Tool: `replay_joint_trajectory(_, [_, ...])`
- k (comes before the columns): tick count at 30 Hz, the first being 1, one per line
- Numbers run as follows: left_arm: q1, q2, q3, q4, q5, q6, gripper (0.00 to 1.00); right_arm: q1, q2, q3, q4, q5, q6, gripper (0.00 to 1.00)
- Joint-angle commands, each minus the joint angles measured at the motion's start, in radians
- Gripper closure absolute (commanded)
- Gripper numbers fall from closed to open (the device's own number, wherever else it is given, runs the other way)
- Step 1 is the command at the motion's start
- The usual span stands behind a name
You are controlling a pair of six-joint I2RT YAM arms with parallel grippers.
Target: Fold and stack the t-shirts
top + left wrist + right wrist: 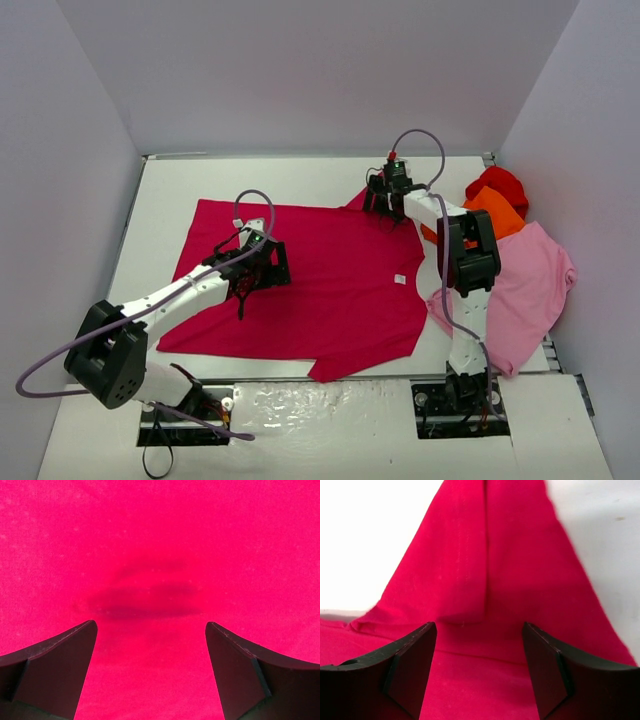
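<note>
Across the middle of the white table, you have the raspberry-red t-shirt spread flat, with its small white neck tag toward the right side. Your left gripper hangs over the left half of that shirt. From its wrist camera the two dark fingers stand wide apart, with only smooth red cloth and a faint shadowed crease between them; nothing is pinched. Your right gripper sits at the far right sleeve of the same shirt. Its wrist view shows the fingers spread, with the sleeve running away from them as a tapering red strip over the white surface, not clamped. At the right edge of the table, a pale pink t-shirt lies rumpled beside the right arm. An orange one and a bright red one are bunched just beyond it.
</note>
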Motion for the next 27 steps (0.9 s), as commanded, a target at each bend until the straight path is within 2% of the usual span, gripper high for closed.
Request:
replay_joint_trajectory(1, [-0.007, -0.013, 0.036, 0.046, 0.004, 0.008, 0.12, -0.069, -0.066, -0.02, 0.044, -0.033, 0.054, 0.32])
replay_joint_trajectory(19, [-0.007, -0.005, 0.028, 0.052, 0.004, 0.001, 0.12, -0.127, -0.042, -0.12, 0.361, -0.354, 0.225, 0.34])
replay_joint_trajectory(27, [-0.007, -0.019, 0.008, 0.056, -0.005, -0.001, 0.12, -0.132, -0.156, -0.229, 0.464, -0.407, 0.269, 0.34])
